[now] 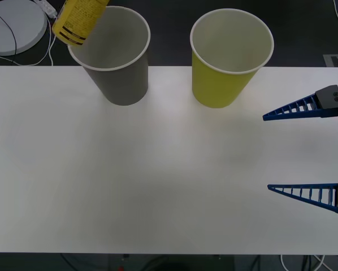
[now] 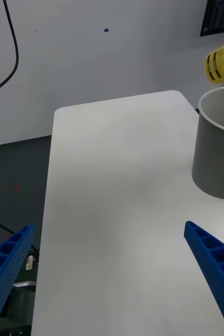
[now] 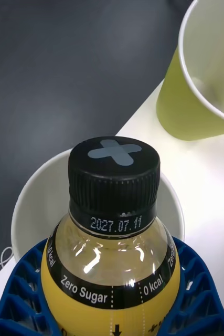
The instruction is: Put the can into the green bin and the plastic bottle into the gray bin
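The left gripper [image 3: 112,310] is clamped around the plastic bottle [image 3: 112,236], holding it by its round yellow body over the gray bin [image 1: 113,56]. The bottle looks full, smooth and a bit slippery, so the middle seems a good place to hold. The front view also shows the right gripper [image 1: 268,152], fingers wide apart, beside the green bin [image 1: 228,62].

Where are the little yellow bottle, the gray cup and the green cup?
plastic bottle [image 3: 112,252], left wrist view: its shoulder.
gray bin [image 1: 124,79], front view: outer wall.
green bin [image 1: 217,84], front view: outer wall.
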Motion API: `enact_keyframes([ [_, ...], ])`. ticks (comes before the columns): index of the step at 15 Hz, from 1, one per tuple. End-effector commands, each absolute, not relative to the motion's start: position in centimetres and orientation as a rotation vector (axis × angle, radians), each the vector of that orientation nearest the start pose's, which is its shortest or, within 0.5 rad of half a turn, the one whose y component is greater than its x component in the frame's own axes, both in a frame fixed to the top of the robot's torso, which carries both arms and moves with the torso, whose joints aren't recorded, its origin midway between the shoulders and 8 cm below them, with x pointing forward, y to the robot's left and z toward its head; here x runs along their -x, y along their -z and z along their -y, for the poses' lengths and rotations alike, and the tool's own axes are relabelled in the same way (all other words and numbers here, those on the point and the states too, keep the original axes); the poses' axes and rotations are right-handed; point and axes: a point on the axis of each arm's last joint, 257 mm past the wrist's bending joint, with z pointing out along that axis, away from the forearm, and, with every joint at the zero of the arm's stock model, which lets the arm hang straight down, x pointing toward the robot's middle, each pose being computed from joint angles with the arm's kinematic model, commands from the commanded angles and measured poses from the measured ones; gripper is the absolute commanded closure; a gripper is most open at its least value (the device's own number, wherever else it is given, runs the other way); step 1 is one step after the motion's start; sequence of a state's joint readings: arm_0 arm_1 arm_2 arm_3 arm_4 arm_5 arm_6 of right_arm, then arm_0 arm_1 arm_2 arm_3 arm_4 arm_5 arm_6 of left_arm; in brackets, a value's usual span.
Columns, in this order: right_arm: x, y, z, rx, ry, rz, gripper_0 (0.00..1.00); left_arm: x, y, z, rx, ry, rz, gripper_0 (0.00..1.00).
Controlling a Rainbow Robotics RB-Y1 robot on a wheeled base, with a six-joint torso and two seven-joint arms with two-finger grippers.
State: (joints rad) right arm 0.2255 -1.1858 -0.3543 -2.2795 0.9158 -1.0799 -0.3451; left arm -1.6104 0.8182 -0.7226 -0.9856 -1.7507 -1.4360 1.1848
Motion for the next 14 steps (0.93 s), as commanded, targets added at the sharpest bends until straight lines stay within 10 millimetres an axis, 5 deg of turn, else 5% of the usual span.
enact_keyframes([
  [1, -28.1, 3.9, 16.4, 1.477, -0.629, -1.387, 0.00, -60.7, -8.1, -12.5, -1.107, 0.044, -2.177, 1.00],
  [12, -28.1, 3.9, 16.4, 1.477, -0.629, -1.387, 0.00, -61.1, -7.6, -10.9, -1.125, 0.035, -2.162, 0.99],
  [13, -28.1, 3.9, 16.4, 1.477, -0.629, -1.387, 0.00, -61.1, -7.6, -10.9, -1.127, 0.036, -2.161, 0.90],
  [14, -28.1, 3.9, 16.4, 1.477, -0.629, -1.387, 0.00, -61.1, -7.6, -10.8, -1.134, 0.035, -2.157, 0.52],
])
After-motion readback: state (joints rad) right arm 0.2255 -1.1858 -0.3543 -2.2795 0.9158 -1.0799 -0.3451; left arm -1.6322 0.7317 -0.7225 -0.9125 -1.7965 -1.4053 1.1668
